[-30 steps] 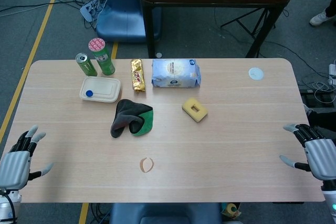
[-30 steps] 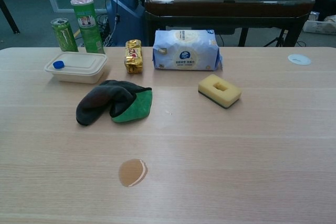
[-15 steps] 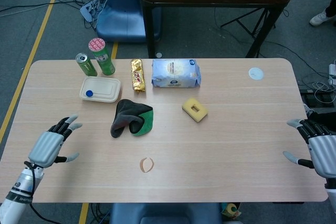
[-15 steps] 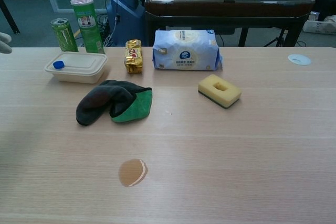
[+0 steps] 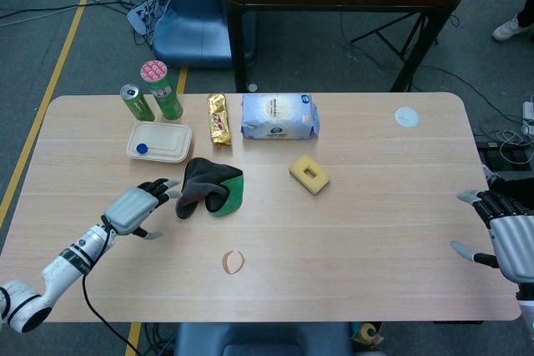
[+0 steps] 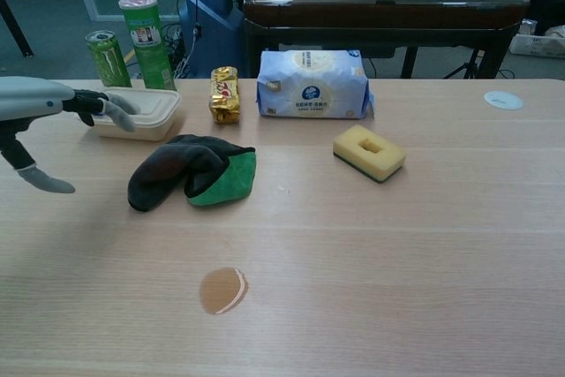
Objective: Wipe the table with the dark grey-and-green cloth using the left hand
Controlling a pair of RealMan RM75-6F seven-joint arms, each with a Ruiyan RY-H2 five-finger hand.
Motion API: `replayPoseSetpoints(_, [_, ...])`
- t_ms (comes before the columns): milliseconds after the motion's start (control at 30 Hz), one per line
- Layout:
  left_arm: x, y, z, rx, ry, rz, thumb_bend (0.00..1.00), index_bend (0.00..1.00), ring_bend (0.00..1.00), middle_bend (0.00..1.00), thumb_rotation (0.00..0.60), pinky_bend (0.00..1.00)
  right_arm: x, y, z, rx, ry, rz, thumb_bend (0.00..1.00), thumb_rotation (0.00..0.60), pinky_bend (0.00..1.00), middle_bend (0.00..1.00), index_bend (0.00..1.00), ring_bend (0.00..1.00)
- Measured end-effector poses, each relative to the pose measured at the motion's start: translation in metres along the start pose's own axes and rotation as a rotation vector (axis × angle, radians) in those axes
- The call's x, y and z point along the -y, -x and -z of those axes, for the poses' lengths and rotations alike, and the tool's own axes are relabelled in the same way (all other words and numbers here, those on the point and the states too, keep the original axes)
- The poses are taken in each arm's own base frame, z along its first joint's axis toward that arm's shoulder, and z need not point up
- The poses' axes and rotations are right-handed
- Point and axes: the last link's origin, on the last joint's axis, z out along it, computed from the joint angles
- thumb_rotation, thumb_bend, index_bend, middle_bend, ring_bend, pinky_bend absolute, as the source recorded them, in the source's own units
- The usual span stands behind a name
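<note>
The step in hand was the reach for the cloth: the left hand (image 5: 133,206) hovered over the bench (image 5: 375,248) with its fingers spread and nothing held, its fingertips just beside the dark end of the dark grey-and-green cloth (image 5: 211,188) but, as far as the head view showed, not yet on it. The cloth lay crumpled left of the bench's middle, grey folds toward the left edge and green lining toward the right. The next move looked to call for lowering the palm onto the heap and pressing or gathering it, then dragging it toward the near edge, where a small brown spill (image 5: 233,262) sat well apart from the cloth. Just behind the cloth, toward the far left corner, stood a lidded beige food box (image 5: 158,141) with a blue cap on it; the hand passed close in front of it in the chest view, so a high or wide sweep could have nudged it. Behind it stood a green drink can (image 5: 136,102) and a tall green snack tube (image 5: 162,89), with a gold-wrapped bar (image 5: 218,118) and a pack of tissues (image 5: 279,116) along the far edge. A yellow sponge (image 5: 309,174) lay to the right of the cloth, apart from it. The right hand (image 5: 506,239) hung empty with fingers apart at the right edge.
</note>
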Motion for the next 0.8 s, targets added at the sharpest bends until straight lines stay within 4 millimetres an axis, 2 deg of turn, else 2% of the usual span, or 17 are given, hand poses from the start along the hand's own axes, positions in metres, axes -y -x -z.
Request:
replayPoseSetpoints(200, [-0.004, 0.003, -0.028, 0.027, 0.027, -0.029, 0.15, 0.17, 0.04, 0.04, 0.600, 0.16, -0.001, 0.002, -0.002, 0.009, 0.008, 0.001, 0.10, 0.600, 0.29, 0.28, 0.27, 0.22])
replayPoseSetpoints(333, [-0.007, 0.004, -0.042, 0.055, 0.032, -0.039, 0.15, 0.11, 0.00, 0.00, 0.600, 0.13, -0.001, 0.002, -0.003, 0.013, 0.008, 0.002, 0.10, 0.600, 0.29, 0.28, 0.27, 0.22])
replayPoseSetpoints(567, [-0.014, 0.007, -0.066, 0.117, 0.038, -0.078, 0.16, 0.05, 0.00, 0.00, 0.600, 0.10, -0.002, 0.003, -0.003, 0.017, 0.015, 0.003, 0.10, 0.600, 0.29, 0.28, 0.27, 0.22])
replayPoseSetpoints(800, [-0.020, 0.010, -0.092, 0.151, 0.036, -0.113, 0.20, 0.04, 0.00, 0.00, 0.600, 0.10, -0.004, 0.002, -0.002, 0.018, 0.030, 0.002, 0.10, 0.600, 0.29, 0.28, 0.27, 0.22])
